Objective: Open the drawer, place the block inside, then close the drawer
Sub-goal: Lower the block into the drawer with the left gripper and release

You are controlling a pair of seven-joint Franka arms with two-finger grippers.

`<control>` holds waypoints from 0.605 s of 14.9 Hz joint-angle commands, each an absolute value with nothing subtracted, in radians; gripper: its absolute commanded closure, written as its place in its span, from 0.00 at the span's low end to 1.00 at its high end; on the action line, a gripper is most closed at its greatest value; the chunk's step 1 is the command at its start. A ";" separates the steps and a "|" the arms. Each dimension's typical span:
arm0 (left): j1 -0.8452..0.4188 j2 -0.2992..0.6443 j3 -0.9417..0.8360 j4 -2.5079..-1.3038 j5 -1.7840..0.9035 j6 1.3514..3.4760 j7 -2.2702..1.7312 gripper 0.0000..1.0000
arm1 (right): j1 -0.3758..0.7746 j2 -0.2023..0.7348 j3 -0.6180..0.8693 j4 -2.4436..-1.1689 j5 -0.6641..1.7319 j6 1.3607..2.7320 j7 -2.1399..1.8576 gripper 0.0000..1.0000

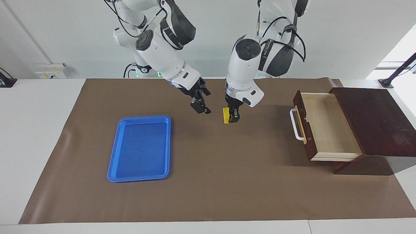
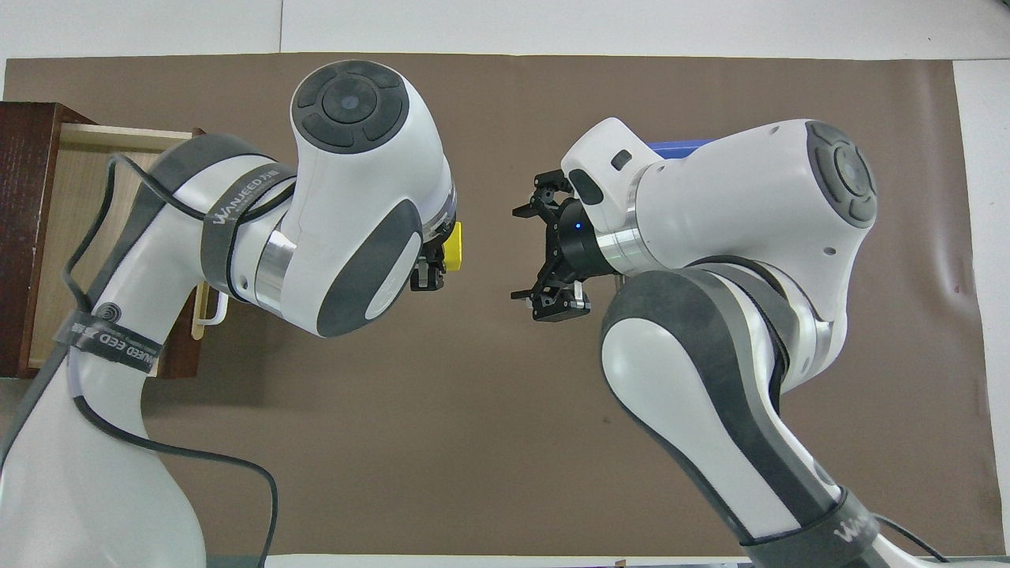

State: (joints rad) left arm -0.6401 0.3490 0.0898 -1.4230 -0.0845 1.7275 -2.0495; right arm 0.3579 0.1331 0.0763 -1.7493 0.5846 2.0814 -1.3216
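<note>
The fingers of the left gripper (image 1: 232, 117) were pinched on the block (image 1: 226, 115), which was held well up in the air over the middle of the brown mat (image 1: 208, 182). The fingers of the right gripper (image 1: 200, 106) were spread and empty, hanging over the mat just beside the block, toward the right arm's end, where that arm was moving.

The surface (image 1: 39, 130) carried the mat, and on it the largest thing was the dark wooden cabinet (image 1: 373, 120) at the left arm's end. Its drawer (image 1: 328, 125) stood pulled out, the pale inside bare, the white handle (image 1: 295, 124) facing the middle of the mat. The blue tray (image 1: 139, 148) lay toward the right arm's end, with nothing in it. Smallest was the yellow block, well apart from the drawer.

Judging by this, the opening was done and the carry was the step in hand. What was left was carrying the block over the drawer front to the open box, and releasing it low inside before pushing the drawer shut.
</note>
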 commanded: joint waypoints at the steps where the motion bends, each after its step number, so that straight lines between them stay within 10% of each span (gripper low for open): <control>1: -0.548 0.279 0.086 -1.454 -0.074 1.677 -1.955 1.00 | 0.305 0.100 0.081 -1.755 0.568 2.022 -1.295 0.00; 9: -0.171 0.147 0.084 -1.471 -0.020 1.598 -1.541 1.00 | 0.203 0.005 0.075 -1.755 0.468 1.907 -1.103 0.00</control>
State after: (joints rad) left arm -0.2303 0.1608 0.1005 -1.4271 -0.0452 1.5962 -1.6448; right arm 0.2225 0.0499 0.0671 -1.7486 0.5127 1.9437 -1.1943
